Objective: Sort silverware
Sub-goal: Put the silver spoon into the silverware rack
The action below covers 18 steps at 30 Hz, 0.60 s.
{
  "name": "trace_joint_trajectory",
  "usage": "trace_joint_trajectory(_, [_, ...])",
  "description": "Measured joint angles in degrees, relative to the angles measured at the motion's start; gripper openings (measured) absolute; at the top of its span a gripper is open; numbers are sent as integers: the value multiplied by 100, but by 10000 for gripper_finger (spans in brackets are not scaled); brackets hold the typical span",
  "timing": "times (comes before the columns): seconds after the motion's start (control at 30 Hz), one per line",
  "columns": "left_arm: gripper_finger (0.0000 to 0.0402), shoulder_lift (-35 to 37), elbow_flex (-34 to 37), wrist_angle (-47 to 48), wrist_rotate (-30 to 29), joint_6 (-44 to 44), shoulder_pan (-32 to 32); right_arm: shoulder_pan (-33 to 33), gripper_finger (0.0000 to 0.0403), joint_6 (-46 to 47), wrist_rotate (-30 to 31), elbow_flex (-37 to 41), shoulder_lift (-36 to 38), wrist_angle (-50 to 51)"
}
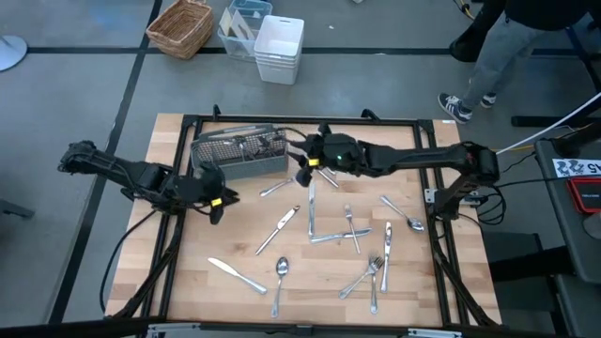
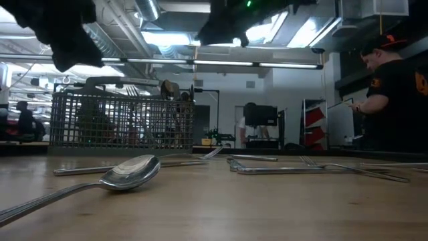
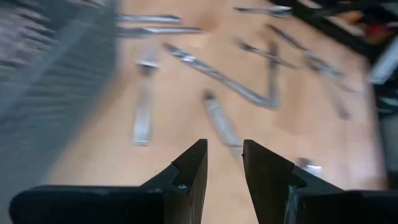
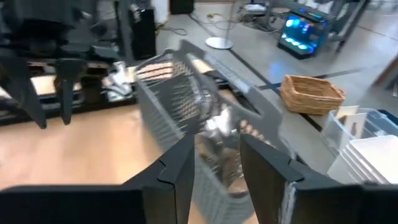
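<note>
high view shows the wire-mesh caddy (image 1: 240, 153) standing at about 11 o'clock on the wooden table (image 1: 188, 282), with some silverware already upright in it. the right gripper (image 1: 306, 169) hangs just beside the caddy's 3 o'clock end; in the right wrist view its fingers (image 4: 180, 174) stand spread with nothing between them, the caddy straight ahead. the left gripper (image 1: 216, 202) hovers at about 9 o'clock, just off the caddy's near corner, and the left wrist view shows its fingers (image 3: 193, 171) parted by a narrow gap, pinching nothing, above bare wood. loose silverware (image 1: 347, 230) lies scattered from the table's centre out to 3 and 6 o'clock: a spoon (image 1: 280, 277) and a knife (image 1: 235, 274) near 6 o'clock, forks (image 1: 368, 272) toward 5 o'clock, another spoon (image 1: 406, 218) near 3 o'clock. low view has a spoon (image 2: 127, 173) lying close in front, the caddy behind it.
</note>
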<state>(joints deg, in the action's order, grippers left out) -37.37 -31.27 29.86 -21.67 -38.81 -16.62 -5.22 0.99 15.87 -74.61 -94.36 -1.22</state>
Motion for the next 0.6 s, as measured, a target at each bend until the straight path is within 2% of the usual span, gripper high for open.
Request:
trace_joint_trajectory(0.17, [95,-844,0,-1173,1227,-564,-45,381,131,1,-2,0,260,614])
trace_joint_trajectory(0.3, [95,-1675,0,-1947,1989,-1677,-281,695,131,2,-4,0,347,1167])
trace_joint_trajectory(0.43, [95,-2532,0,-2761,2242,-2917,-589,1039,131,2,-4,0,366,1684])
trace_joint_trajectory(0.6, [95,-3569,0,-3918,2260,-4256,-936,1519,131,2,-6,0,366,2368])
